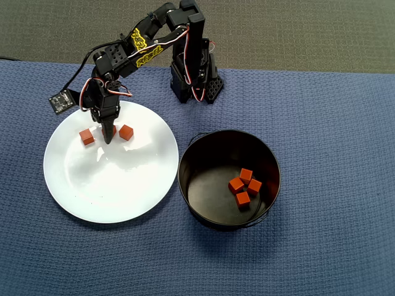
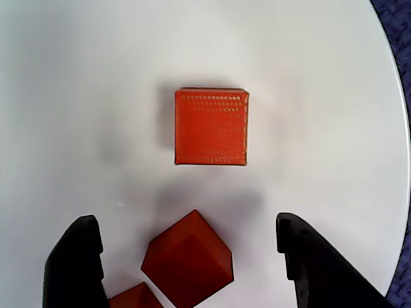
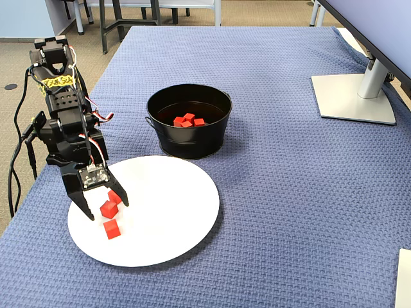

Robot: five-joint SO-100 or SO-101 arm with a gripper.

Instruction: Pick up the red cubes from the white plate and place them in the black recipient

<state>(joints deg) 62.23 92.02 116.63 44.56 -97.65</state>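
Observation:
The white plate lies left of the black pot in the overhead view. Three red cubes are on the plate. In the wrist view one lies flat ahead, one tilted cube sits between the jaws, and a third shows at the bottom edge. My gripper is open, low over the plate, with its fingers either side of the tilted cube and apart from it. The overhead view shows the gripper between two cubes. Several red cubes lie inside the pot.
The arm's base stands behind the plate on the blue cloth. In the fixed view the pot is beyond the plate, and a monitor stand is at the far right. Cables hang off the table's left edge.

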